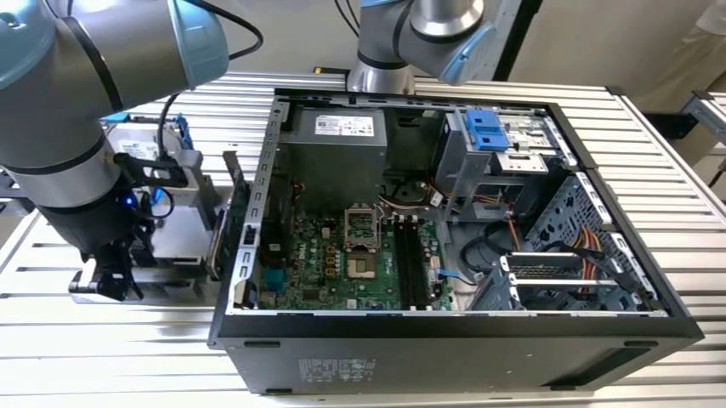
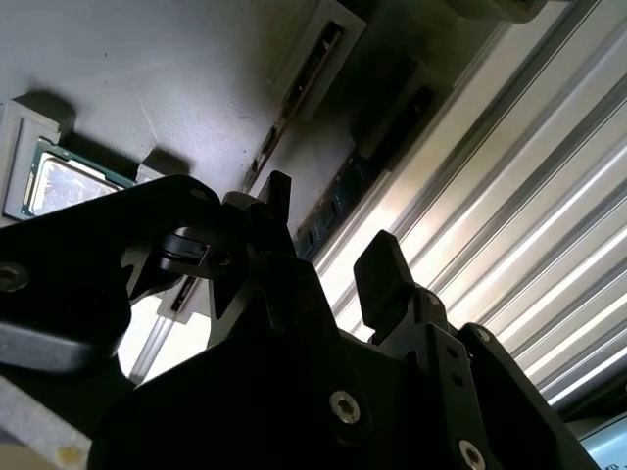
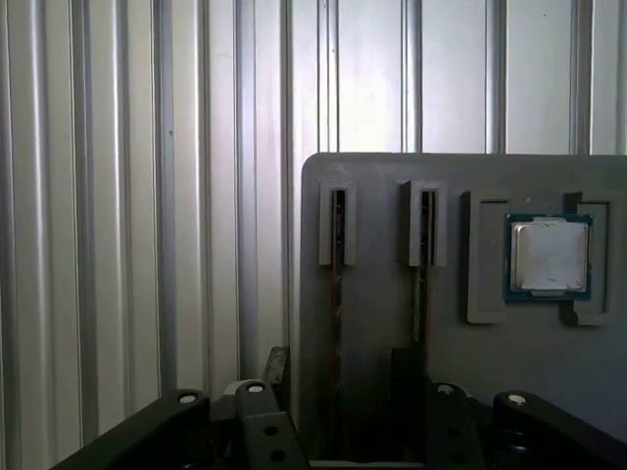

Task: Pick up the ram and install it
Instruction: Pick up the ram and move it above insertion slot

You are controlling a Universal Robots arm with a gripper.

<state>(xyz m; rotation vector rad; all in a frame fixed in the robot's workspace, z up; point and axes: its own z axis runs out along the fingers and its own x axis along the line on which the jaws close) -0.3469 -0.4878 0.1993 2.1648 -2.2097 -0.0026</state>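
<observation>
The ram [image 3: 336, 294] stands on edge in a slot of a grey holder block [image 3: 377, 186]; I see it as a thin strip. In the second wrist view the ram [image 2: 331, 208] shows as a dark bluish strip. My gripper [image 3: 342, 370] is open, one black finger [image 3: 277, 364] on each side of the ram's slot, with gaps to the ram. The second wrist view has the gripper [image 2: 331, 240] straddling the strip the same way. In the exterior view the gripper [image 1: 108, 279] hangs low over the holder [image 1: 170, 251], at the exterior view's left of the open computer case [image 1: 454, 340].
A square silver CPU chip [image 3: 549, 257] lies in a recess of the holder, beside a second slot [image 3: 423, 235]. Inside the case, the motherboard [image 1: 329, 263] has long black memory slots [image 1: 409, 263]. A blue-bracketed drive [image 1: 485, 129] sits at the case's far side. Ribbed metal table [image 1: 114, 357] all around.
</observation>
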